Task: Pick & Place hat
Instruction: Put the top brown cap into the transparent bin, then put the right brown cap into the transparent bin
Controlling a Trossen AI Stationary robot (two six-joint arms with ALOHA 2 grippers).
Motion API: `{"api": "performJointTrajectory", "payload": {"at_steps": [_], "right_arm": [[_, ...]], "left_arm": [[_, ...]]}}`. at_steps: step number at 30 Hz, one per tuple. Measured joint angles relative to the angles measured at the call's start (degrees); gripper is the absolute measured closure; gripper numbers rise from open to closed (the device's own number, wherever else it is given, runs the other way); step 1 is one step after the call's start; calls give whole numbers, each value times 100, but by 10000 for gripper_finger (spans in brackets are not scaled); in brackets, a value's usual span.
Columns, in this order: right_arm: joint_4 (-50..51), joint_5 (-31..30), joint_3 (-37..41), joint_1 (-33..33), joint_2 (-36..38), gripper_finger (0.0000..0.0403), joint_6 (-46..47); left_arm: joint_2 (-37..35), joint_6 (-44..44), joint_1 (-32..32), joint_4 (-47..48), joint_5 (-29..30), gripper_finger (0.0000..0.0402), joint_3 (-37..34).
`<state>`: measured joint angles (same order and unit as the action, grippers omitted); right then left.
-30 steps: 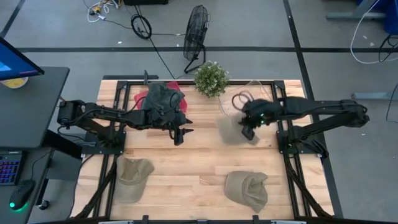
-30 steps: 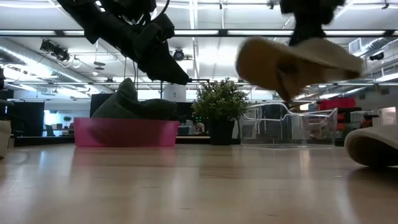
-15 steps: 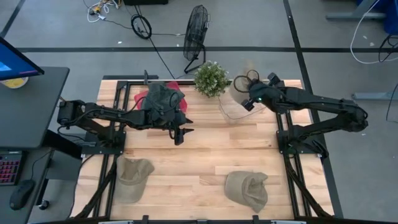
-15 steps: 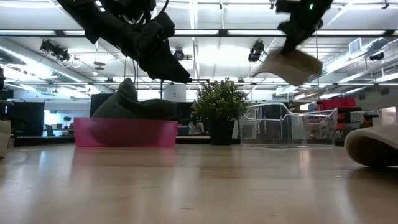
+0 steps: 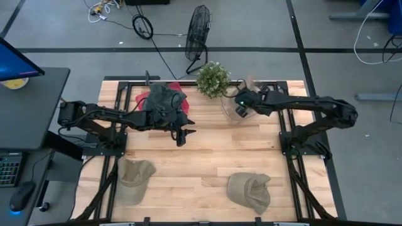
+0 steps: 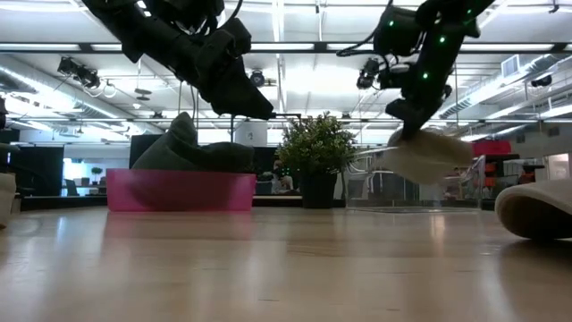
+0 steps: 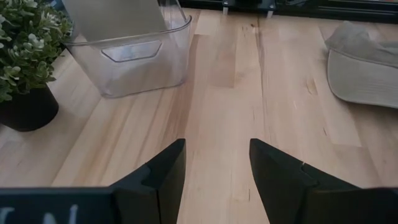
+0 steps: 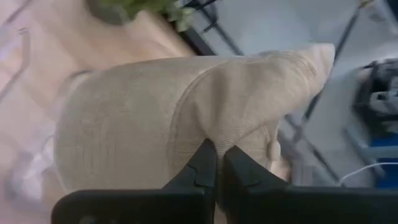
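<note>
My right gripper (image 5: 240, 107) is shut on a beige hat (image 6: 429, 154), which it holds over the clear plastic bin (image 5: 230, 112) at the table's far side, beside the potted plant (image 5: 213, 78). In the low view the hat hangs at about the height of the bin's rim (image 6: 375, 154). My left gripper (image 5: 181, 135) is open and empty above the table's middle, near the pink bin (image 5: 146, 99) of dark hats. Two more beige hats (image 5: 135, 179) (image 5: 249, 191) lie flat on the table near its front edge. My right gripper pinches a raised fold of the hat's cloth (image 8: 208, 134) between its two fingers (image 8: 200, 163). The fingers come from above, slanting down. The hat (image 8: 155, 118) hangs below the gripper, lifted clear of the table.
The clear bin also shows in the left wrist view (image 7: 130, 56), with the plant (image 7: 25, 62) beside it. A dark hat pile (image 6: 192, 152) fills the pink bin (image 6: 179, 190). Bare wood lies across the table's middle (image 5: 213, 157).
My right gripper has carried the beige hat from above the table's middle toward the far edge, then a little left and down over the clear bin. The hat has stayed clear of the table and now hangs lower than half a second ago.
</note>
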<state>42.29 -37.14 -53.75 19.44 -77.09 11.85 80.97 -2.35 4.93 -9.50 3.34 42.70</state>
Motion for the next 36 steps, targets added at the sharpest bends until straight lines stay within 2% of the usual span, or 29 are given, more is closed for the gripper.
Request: {"api": "performJointTrajectory", "payload": {"at_steps": [10, 12, 23, 29, 33, 36], "right_arm": [[-622, 962, 2, 0, -651, 393, 133], [-614, 1003, 2, -2, -734, 388, 122], [-147, 1013, -38, -91, -595, 289, 66], [675, 1109, -652, -569, -221, 248, 142], [1044, 1914, -1147, -1137, -38, 241, 513], [1157, 2488, -1372, -1705, -31, 241, 1146]], "left_arm": [[0, 2, 0, 2, -1, 220, 0], [0, 3, 0, 4, 1, 220, 0], [0, -7, -7, 9, -1, 220, 0], [0, -305, -7, 47, -1, 220, 0], [0, -306, -7, 46, -3, 220, 0], [0, -326, -7, 44, -1, 220, 0]]}}
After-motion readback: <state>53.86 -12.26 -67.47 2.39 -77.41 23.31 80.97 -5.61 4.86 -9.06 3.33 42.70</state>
